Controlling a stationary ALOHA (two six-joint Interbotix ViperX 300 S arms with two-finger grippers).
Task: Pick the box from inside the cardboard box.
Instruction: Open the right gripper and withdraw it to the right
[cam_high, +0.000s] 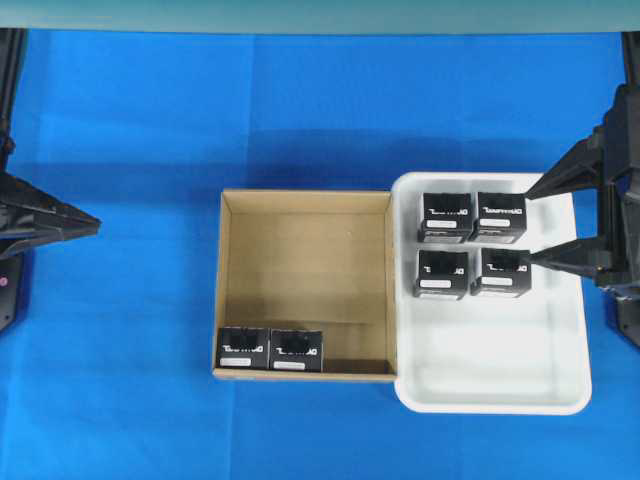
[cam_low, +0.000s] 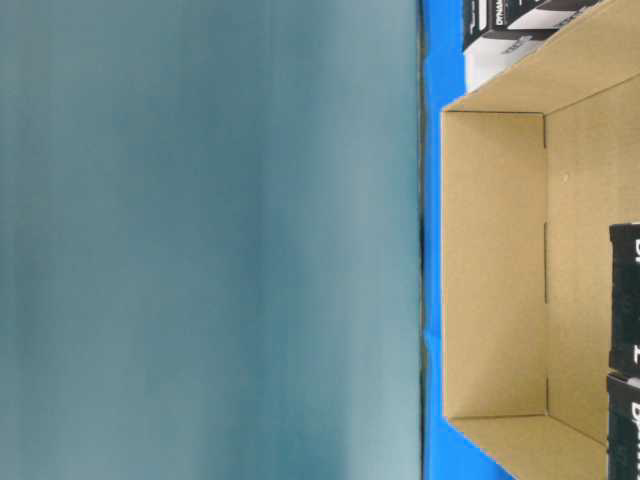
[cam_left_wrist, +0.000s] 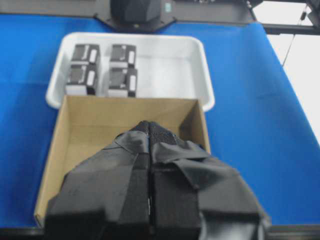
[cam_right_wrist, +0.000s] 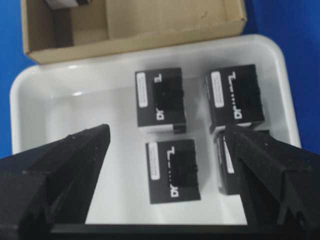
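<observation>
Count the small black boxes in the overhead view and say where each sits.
6: four in the white tray, at; two in the cardboard box, at.

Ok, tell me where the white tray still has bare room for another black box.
The white tray is bare across its near half, below the four black boxes, wall to wall. The far half is crowded: boxes two by two, with the open right tool at their right edge. A narrow strip stays bare along the tray's right wall.

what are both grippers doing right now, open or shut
Left gripper: jaws shut, holding nothing.
Right gripper: jaws open, empty, above the white plastic tray.
</observation>
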